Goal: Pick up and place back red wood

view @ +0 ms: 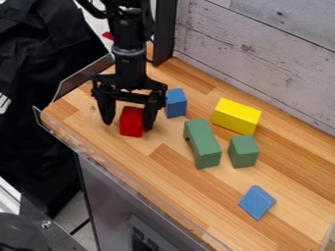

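The black gripper (128,124) hangs down at the left part of the wooden table top, its fingers open and apart. Between them stands the red wood block (131,122), low at the table surface. The right finger is close beside the block, and a gap shows between the block and the left finger. Whether the right finger touches it, I cannot tell.
A blue block (176,103) stands just right of the gripper. Farther right are a yellow block (236,116), two green blocks (203,144) (243,151) and a blue wedge (257,202). A clear rim (118,171) edges the table (180,193); a wall rises behind.
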Controlling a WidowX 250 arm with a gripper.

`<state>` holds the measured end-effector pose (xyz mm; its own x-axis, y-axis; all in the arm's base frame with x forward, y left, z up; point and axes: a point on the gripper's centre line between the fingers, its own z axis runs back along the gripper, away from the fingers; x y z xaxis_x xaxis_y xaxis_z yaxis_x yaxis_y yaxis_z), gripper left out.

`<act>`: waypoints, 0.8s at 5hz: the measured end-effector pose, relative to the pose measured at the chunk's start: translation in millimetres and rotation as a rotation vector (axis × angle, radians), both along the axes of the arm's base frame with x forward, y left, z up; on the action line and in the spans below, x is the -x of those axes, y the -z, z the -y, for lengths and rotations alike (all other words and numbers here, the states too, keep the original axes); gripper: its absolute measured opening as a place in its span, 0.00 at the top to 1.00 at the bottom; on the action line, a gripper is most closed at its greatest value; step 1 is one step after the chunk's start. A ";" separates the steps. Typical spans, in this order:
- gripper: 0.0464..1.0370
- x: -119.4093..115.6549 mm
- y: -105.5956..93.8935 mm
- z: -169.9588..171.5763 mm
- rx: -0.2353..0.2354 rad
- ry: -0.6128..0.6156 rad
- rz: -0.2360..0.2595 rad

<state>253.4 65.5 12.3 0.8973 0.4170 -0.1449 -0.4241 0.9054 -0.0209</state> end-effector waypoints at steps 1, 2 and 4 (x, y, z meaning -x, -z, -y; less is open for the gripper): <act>0.08 -0.7 2.4 1.9 0.006 -0.021 0.016; 0.35 1.4 4.8 3.5 0.011 -0.026 0.017; 0.44 1.3 -7.1 2.8 -0.003 -0.040 0.047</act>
<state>252.1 62.7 19.4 0.8859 0.4527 -0.1015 -0.4582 0.8880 -0.0391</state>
